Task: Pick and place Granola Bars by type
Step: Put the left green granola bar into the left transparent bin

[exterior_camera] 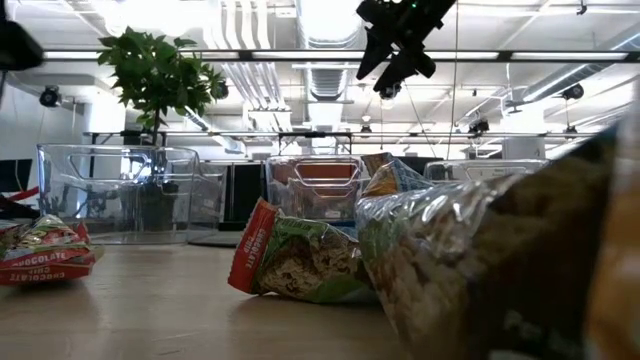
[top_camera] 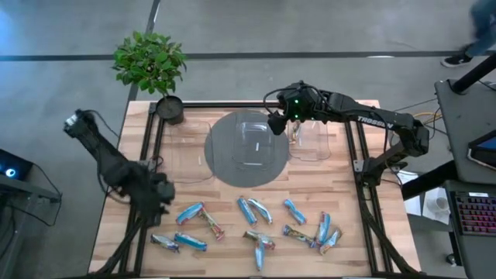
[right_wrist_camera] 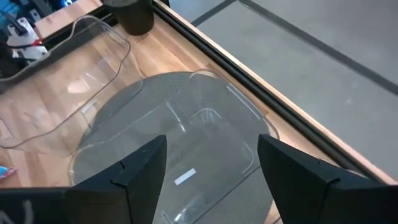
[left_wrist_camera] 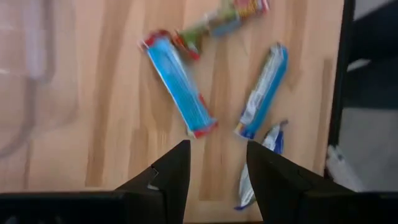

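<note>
Several granola bars point(top_camera: 256, 225) in shiny wrappers, mostly light blue, lie flat and scattered along the near part of the table. My left gripper point(top_camera: 160, 194) hovers open and empty just left of them. In the left wrist view a silver-and-blue bar shows between its fingers point(left_wrist_camera: 217, 168), with a blue bar point(left_wrist_camera: 180, 84) and two more point(left_wrist_camera: 264, 90) beyond. My right gripper point(top_camera: 275, 120) hangs open and empty high above the middle clear container point(right_wrist_camera: 186, 143); it shows at the top of the low view point(exterior_camera: 400, 45). Close to the low camera lie a red-and-green bar point(exterior_camera: 300, 260) and another bar point(exterior_camera: 35, 250).
Three clear plastic containers stand in a row on the far half: left point(top_camera: 186, 151), middle point(top_camera: 252, 143) on a round grey mat point(top_camera: 221, 167), right point(top_camera: 314, 139). A potted plant point(top_camera: 151, 66) sits at the far left corner. Black frame rails point(top_camera: 360, 178) run along the table's sides.
</note>
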{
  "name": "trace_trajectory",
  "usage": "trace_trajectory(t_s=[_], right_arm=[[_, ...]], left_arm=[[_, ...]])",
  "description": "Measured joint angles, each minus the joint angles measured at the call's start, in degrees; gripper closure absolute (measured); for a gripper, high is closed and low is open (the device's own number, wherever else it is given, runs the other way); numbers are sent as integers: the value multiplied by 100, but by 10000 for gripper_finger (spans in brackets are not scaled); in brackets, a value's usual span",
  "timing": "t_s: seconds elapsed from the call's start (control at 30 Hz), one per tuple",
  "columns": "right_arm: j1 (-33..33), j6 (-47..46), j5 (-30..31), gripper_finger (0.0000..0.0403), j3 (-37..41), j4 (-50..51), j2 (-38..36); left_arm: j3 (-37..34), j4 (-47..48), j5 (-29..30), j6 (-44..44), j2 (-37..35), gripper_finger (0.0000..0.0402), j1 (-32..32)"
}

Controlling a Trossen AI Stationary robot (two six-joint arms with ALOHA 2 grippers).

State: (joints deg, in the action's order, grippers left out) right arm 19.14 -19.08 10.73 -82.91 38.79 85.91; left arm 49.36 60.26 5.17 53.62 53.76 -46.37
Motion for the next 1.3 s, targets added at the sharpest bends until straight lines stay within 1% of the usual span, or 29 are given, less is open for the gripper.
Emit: trace_trajectory(t_s=[0.1, 0.2, 0.27, 0.33, 0.47, 0.57, 0.7, 0.77, 1.07, 1.2, 1.3], right_arm=[[0, 223, 104, 163, 0, -2, 0], [0, 382, 164, 161, 0, -10, 0], [4, 435, 238, 161, 0, -11, 0], [2, 459, 292, 161, 0, -11, 0], [0, 478, 297, 161, 2, -9, 0], [0, 484, 297, 161, 2, -9, 0], [4, 519, 297, 161, 4, -7, 0], [4, 521, 297, 161, 4, -8, 0], [0, 521, 449, 161, 4, -11, 11], [0, 519, 447, 161, 4, -9, 11], [0, 519, 447, 163, 6, -11, 11]], left_arm=[[0, -399, 300, 339, 472, 262, -757], [0, -1096, 348, 196, 996, 262, -1151], [0, -1514, 178, 152, 1398, 262, -1296], [0, -1736, -66, 153, 1812, 262, -1364], [0, -1696, -357, 229, 2501, 261, -1375], [0, -1826, -468, 308, 2846, 261, -1385], [0, -2168, -532, 220, 3093, 261, -1501], [0, -2173, -534, 250, 3185, 261, -1560], [-184, -2257, -481, 843, 3797, 261, -1637], [-293, -2270, -453, 1384, 3883, 263, -1637], [-400, -2321, -317, 1930, 3628, 282, -1637]])
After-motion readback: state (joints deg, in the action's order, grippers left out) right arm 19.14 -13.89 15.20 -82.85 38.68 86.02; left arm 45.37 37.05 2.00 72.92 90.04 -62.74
